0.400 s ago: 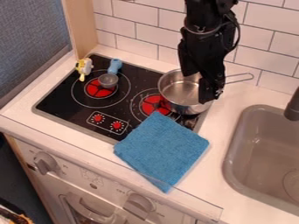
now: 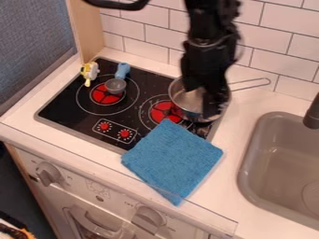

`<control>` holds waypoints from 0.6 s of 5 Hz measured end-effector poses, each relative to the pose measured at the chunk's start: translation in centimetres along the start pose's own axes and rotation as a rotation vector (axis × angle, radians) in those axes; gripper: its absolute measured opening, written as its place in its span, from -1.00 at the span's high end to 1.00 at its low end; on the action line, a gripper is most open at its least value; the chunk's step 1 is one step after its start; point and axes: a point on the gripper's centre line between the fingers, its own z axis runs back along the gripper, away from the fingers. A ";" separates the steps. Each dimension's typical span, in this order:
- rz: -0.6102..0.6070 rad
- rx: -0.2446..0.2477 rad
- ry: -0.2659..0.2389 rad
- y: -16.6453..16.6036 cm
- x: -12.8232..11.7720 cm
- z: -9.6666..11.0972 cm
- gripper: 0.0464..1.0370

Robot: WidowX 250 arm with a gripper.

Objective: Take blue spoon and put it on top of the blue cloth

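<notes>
- White counter (image 2: 274, 102), with a grey sink (image 2: 261, 168) set in at right
- Black stove top (image 2: 62, 107) at left
- Blue-handled spoon (image 2: 115, 86) on its far left burner
- Small yellow-and-white toy (image 2: 90, 71) at its far left corner
- Metal pot (image 2: 179, 97) at its right side
- Blue cloth (image 2: 174, 161), partly on stove top, partly on counter

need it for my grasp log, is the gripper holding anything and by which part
No hold can be made out: the gripper is over the metal pot, and the blue spoon lies apart, on the stove.
</notes>
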 end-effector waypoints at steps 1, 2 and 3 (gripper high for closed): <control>0.090 0.009 0.010 1.7 -1.4 -0.2 -0.93; 0.241 0.057 -0.018 4.4 -3.3 0.6 -0.93; 0.467 0.091 -0.062 6.6 -5.2 0.4 -0.93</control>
